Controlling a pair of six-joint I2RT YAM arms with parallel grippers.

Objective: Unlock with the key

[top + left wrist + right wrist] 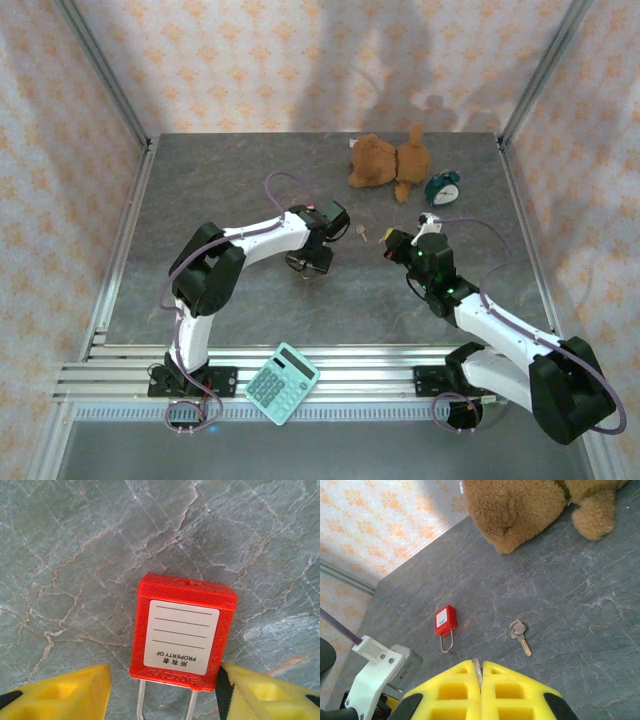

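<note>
- Left gripper (162,682): yellow jaws apart, straddling the shackle of the red plastic padlock (182,630), one finger (250,692) just beside its body.
- Right gripper (480,669): fully closed.
- Small silver key (519,632): flat on the grey marble tabletop (580,595), at 3 o'clock from the padlock, apart.

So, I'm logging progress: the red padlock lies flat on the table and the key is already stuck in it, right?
No. The key is not in the padlock; the right wrist view shows it lying on the table, apart from it. The red padlock does lie flat on the table.
</note>
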